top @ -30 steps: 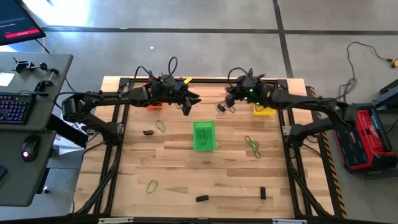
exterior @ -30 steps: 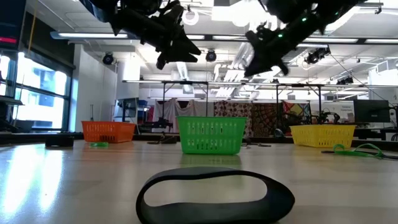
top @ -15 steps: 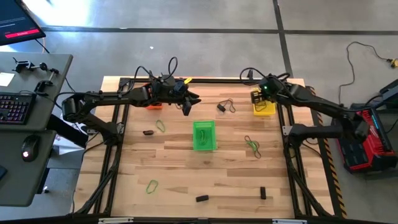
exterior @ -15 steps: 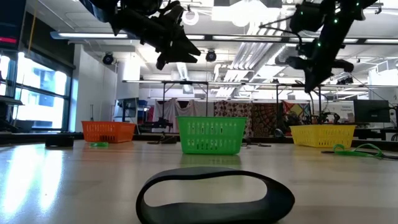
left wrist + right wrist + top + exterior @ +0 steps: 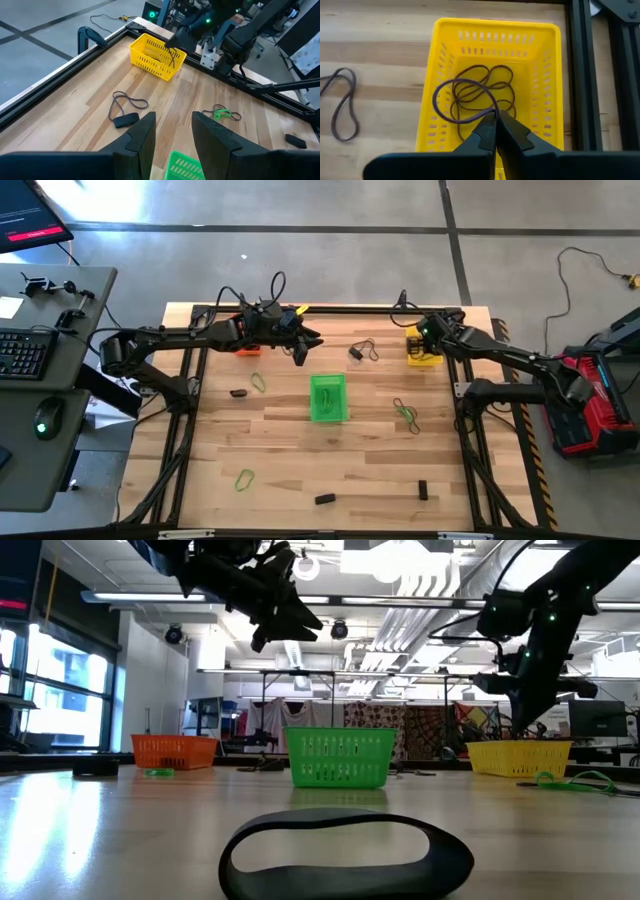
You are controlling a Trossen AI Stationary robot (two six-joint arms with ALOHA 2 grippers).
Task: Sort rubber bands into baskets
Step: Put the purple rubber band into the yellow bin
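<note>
Right end effector pinches a dark rubber band above the yellow basket; left end effector, fingers apart, hangs beyond the green basket mid-counter.

Right claw with a dark rubber band (dangling) over the yellow basket.

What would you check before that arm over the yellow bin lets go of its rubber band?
1. Right gripper pinches a dark band: ok, fingers shut on it.
2. Gripper is above the yellow basket: ok, the band hangs over its inside.
3. Basket has room: ok, only a few dark bands lie in it.
4. Band's colour matches those bands: ok.
5. Left gripper out of the way: ok, open, held high far from the yellow basket.
6. Band will fall free of the fingers: cannot tell.
</note>
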